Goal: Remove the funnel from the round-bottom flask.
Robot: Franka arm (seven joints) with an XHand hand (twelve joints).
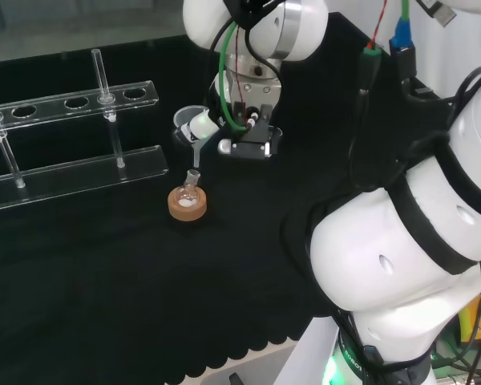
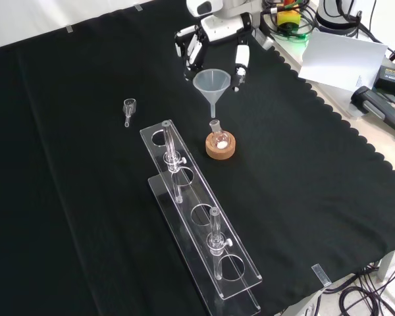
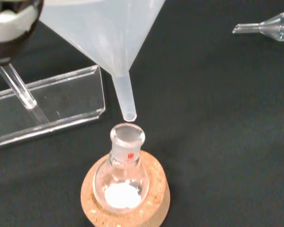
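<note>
The hand (image 2: 214, 43) has its fingers (image 2: 240, 62) curled round the rim of the funnel (image 2: 212, 85), one black-and-white finger on each side of the cone in the front view; a fingertip (image 3: 9, 23) shows dark and rounded beside the cone in the wrist view. The funnel is translucent white plastic, a wide smooth cone narrowing to a short straight spout. Its spout tip hangs just above the mouth of the round-bottom flask (image 3: 123, 177), clear of the glass, with a small gap between them in the wrist view.

The flask is clear glass with a short neck and a round belly, and a little white powder lies at its bottom. It sits upright in a cork ring (image 2: 221, 146), tan and grainy.

Taking the flask as the landmark: in the front view a clear plastic test tube rack (image 2: 204, 217) lies just to its left and runs toward the near edge of the bench, with round holes in its top plate and two glass tubes (image 2: 169, 151) standing in it. Farther left of the flask, well apart, a small glass piece (image 2: 129, 108) lies on its side. To the right of the flask the black cloth (image 2: 303, 171) is bare out to its scalloped edge. Above the flask, behind the funnel, the white arm (image 1: 433, 241) rises.
</note>
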